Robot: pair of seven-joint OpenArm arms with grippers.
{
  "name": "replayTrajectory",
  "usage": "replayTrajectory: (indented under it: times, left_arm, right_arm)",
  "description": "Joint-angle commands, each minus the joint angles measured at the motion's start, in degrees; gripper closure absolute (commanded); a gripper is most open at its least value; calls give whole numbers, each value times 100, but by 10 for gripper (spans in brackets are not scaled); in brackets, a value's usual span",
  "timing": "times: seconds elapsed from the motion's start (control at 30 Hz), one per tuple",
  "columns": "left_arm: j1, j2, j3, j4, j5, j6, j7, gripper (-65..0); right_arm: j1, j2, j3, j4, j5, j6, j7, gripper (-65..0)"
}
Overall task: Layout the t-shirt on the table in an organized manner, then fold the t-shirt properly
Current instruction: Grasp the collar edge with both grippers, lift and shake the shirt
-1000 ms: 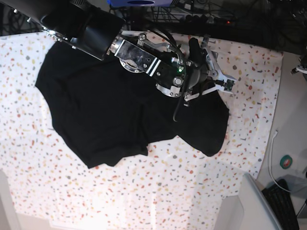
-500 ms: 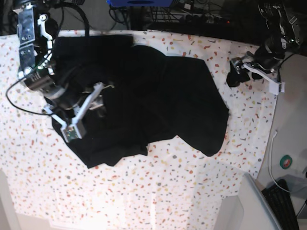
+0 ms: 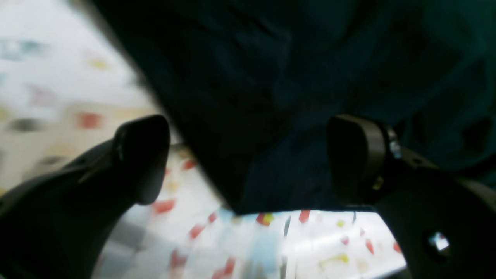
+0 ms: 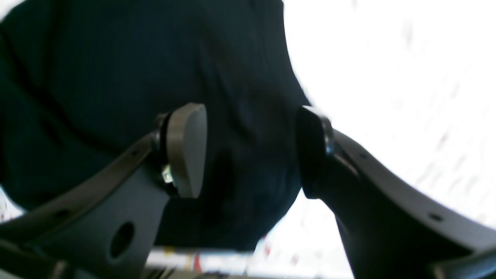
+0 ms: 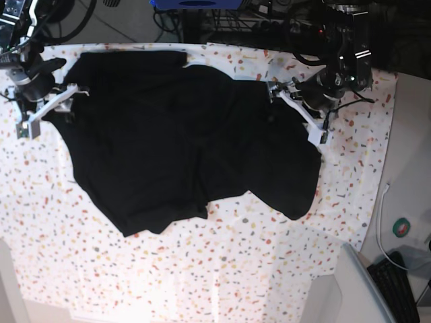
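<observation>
Showing no readable print or label, the black t-shirt (image 5: 188, 141) lay crumpled on the speckled table (image 5: 202, 269); left gripper (image 5: 296, 111) and right gripper (image 5: 50, 108) stood open at its edges.

— What carries everything here?

— A bench (image 5: 222, 269) under a white cloth flecked with red, orange, yellow and grey bits; the flecks show blurred in the left wrist view too.

— And what lies directly on it?

— A black t-shirt (image 5: 182, 141), spread across the far half, rumpled rather than flat (its near hem runs unevenly, with a lobe hanging lower on the right of the base view). Its far edge reaches close to the bench's far edge.

— The near half?

— Bare speckled cloth shows there, and down both sides of the shirt.
</observation>
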Motion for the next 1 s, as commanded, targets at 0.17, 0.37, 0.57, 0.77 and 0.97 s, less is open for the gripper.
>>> replayTrajectory:
  times: [0.17, 0.37, 0.57, 0.77, 0.97]
  left_arm:
    - [-337, -71, 88, -627, 319, 38, 101, -517]
    - [-240, -97, 27, -583, 521, 29, 118, -18]
    - [59, -229, 18, -214, 468, 47, 118, 0]
    - [358, -229, -96, 921, 486, 55, 153, 0]
    - [32, -247, -263, 1536, 521, 240, 215, 0]
  right_arm:
    - [47, 10, 341, -959, 73, 33, 156, -348]
    - [56, 28, 535, -1671, 73, 42, 191, -347]
    - [56, 28, 500, -1970, 73, 147, 191, -341]
    - [329, 1, 543, -2374, 73, 1484, 138, 0]
    - [751, 151, 1370, -1398, 38, 1413, -600, 0]
